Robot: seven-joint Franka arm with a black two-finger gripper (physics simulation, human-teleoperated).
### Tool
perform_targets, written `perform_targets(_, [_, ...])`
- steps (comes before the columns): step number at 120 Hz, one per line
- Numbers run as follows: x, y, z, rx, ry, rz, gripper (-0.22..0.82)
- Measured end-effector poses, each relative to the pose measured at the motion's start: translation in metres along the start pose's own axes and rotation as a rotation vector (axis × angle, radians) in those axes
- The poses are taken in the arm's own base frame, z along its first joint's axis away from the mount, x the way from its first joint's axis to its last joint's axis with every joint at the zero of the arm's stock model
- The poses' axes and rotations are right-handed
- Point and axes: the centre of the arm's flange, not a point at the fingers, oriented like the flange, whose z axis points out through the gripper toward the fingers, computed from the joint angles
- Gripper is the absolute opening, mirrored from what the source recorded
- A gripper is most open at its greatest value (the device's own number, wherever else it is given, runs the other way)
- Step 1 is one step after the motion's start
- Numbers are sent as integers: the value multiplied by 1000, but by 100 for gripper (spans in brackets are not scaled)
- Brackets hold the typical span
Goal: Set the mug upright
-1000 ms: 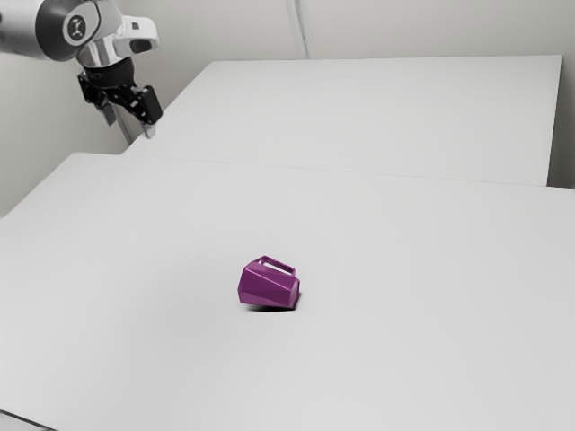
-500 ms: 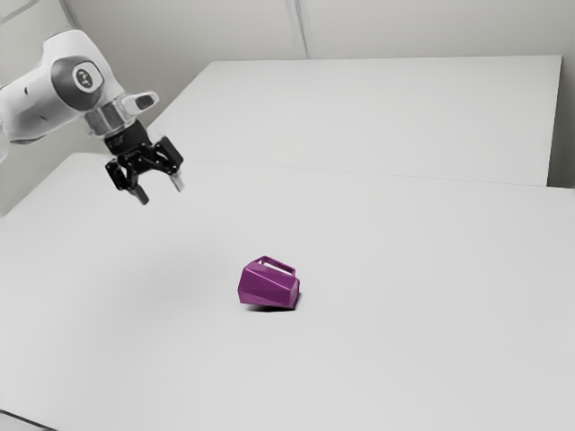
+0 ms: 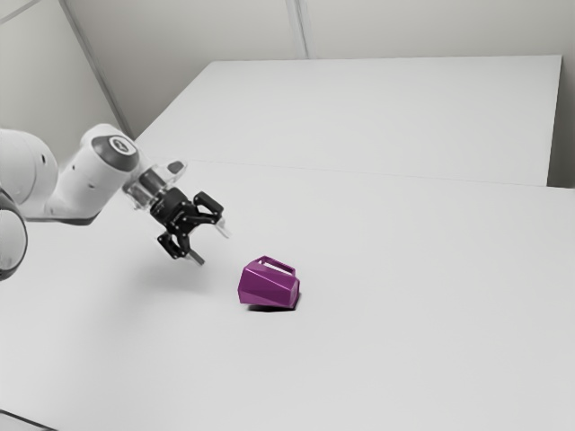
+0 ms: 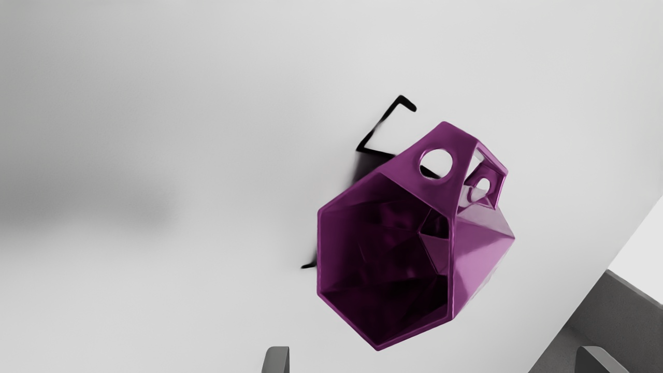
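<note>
mug [image 3: 269, 287]: purple, on its side on table [image 3: 404, 296], handle [image 4: 414, 181] up, mouth [image 4: 383, 259] toward gripper [image 3: 212, 246] | gripper: fingers spread, near mug, not touching it | arm [image 3: 90, 184]: exterior view's left of mug; emblem [image 3: 120, 145] too small to read

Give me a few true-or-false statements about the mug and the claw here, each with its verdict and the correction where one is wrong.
1. The mug lies on its side on the table. True.
2. In the exterior view, the claw is left of the mug. True.
3. The claw is shut on the mug. False: it is open and apart from the mug.
4. The mouth faces away from the claw. False: it faces toward the claw.
5. The handle is pressed under the mug. False: it sticks up.
</note>
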Motion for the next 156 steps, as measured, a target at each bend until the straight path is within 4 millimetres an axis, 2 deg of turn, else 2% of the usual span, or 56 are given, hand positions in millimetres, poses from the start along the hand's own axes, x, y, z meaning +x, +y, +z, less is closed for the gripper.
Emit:
perform_targets(15, [18,-9,17,-68,30,-19,60])
perform_targets(29, [24,-2,28,-90,54,-1,60])
perform_targets(53, [15,-7,64,-142,32,-36,60])
perform_targets(108, [15,23,94,-216,51,-34,60])
perform_targets(113, [15,25,95,-220,56,-35,53])
perform_targets(125, [16,24,95,-208,63,-34,25])
perform_targets(134, [17,24,94,-198,68,-29,10])
perform_targets(145, [17,24,93,-183,70,-22,-2])
perform_targets(156, [18,25,92,-168,77,-13,-8])
